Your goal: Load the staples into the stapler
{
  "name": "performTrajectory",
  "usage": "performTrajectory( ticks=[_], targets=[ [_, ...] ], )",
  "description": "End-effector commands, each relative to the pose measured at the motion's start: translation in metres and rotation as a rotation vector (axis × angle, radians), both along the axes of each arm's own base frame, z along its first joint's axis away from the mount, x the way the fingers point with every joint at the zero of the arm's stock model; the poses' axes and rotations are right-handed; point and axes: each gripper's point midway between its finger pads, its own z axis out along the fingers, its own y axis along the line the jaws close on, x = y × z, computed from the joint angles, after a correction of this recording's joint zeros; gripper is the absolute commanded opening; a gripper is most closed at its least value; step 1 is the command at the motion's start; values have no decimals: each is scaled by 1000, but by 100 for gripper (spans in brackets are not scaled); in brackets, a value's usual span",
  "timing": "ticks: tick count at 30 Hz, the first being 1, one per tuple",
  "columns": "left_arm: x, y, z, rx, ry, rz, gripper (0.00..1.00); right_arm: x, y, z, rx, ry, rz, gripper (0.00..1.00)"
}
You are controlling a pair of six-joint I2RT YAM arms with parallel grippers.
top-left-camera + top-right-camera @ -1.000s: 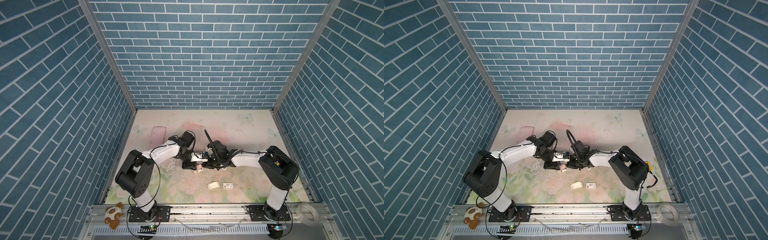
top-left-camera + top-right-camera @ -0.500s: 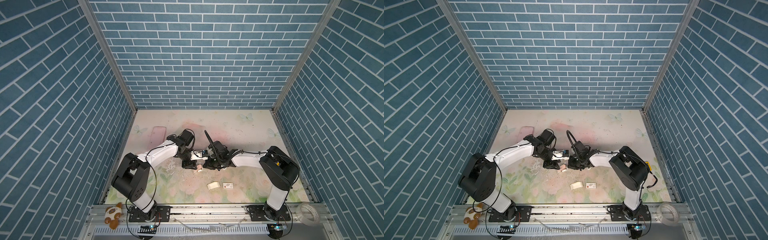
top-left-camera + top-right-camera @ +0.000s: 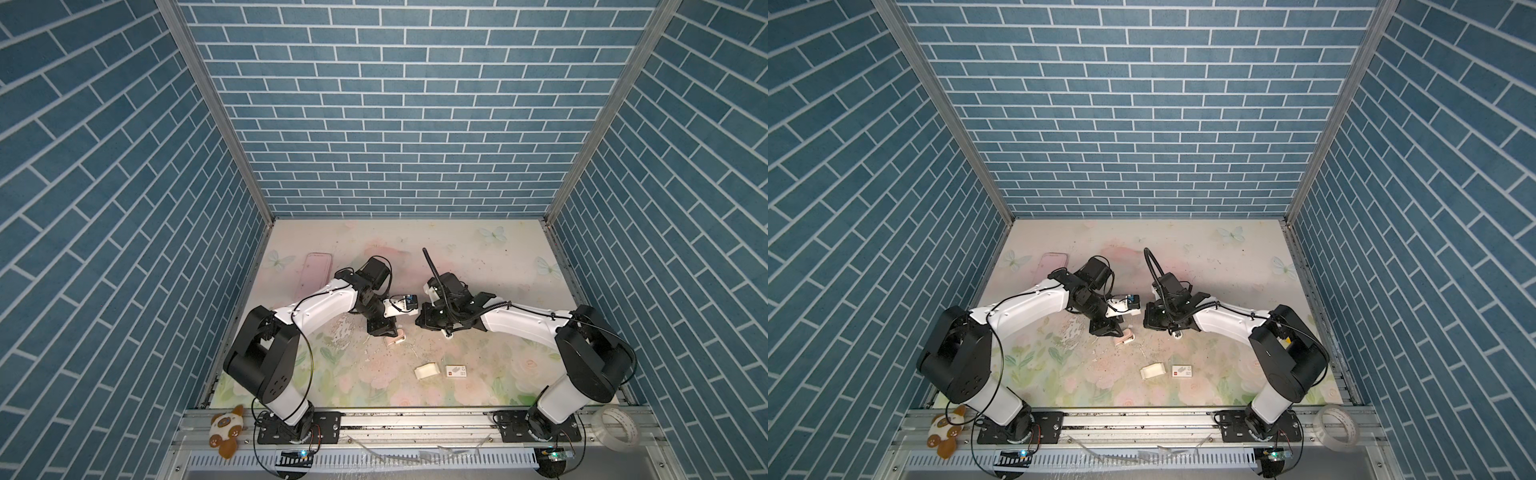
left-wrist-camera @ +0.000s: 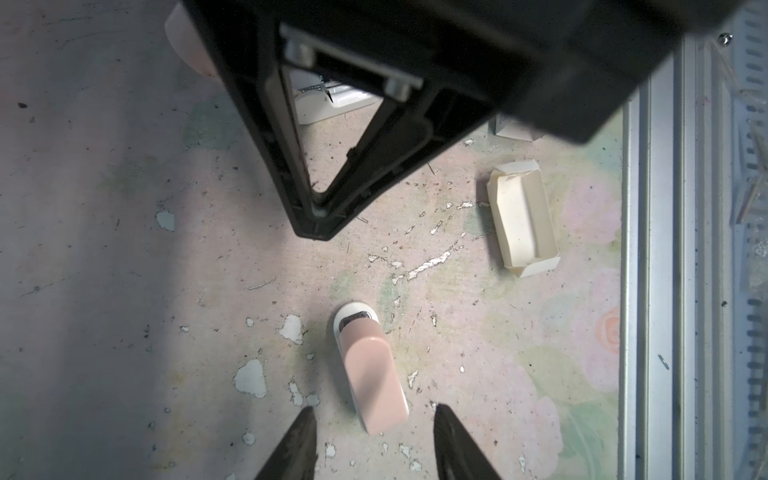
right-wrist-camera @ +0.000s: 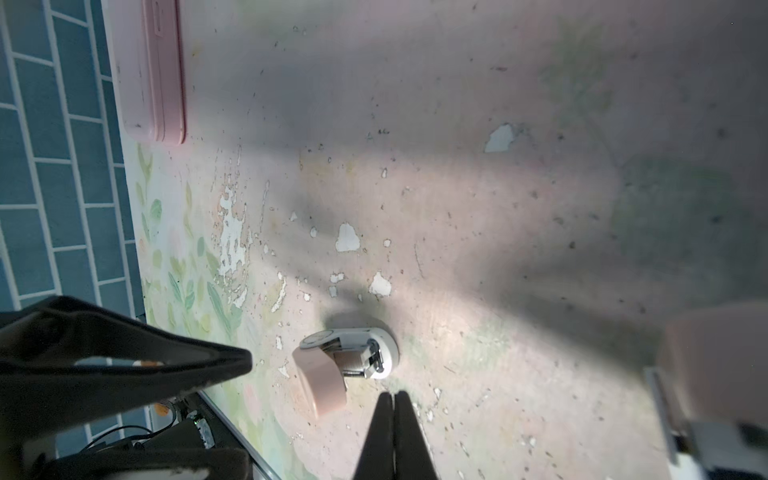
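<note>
at the middle of the table [image 3: 478, 249], our left gripper [image 4: 374, 411] straddles the pink stapler [image 4: 368, 365], part-open and not touching, presumably to steady it; our right gripper [image 5: 392, 419] is pinched shut, seemingly empty; the staples' tray [image 4: 523, 220] lies apart.

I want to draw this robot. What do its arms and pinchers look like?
The left arm and right arm are white tubes with chunky black joints and black bases. Thin black cables loop along them. The left gripper and right gripper have black, pointed fingers.
</note>
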Motion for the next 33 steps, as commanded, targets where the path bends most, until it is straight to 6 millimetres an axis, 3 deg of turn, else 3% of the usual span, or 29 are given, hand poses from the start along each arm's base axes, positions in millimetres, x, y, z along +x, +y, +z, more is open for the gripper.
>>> performTrajectory(
  ticks=[1,8,15,23,33],
  targets=[
    [4,-9,10,-35,9,39,49,0,-22,0,-58,-24,1,5],
    [11,-16,5,-38,29,86,53,6,-57,35,-84,-100,-41,5],
    [11,-25,-11,27,12,48,47,-5,-100,69,-106,-176,-111,6],
    [13,-19,-18,68,-21,61,46,-25,-122,67,-73,-182,-165,7],
    [7,-21,-22,93,6,54,46,-27,-121,54,-56,-166,-158,7]
  ],
)
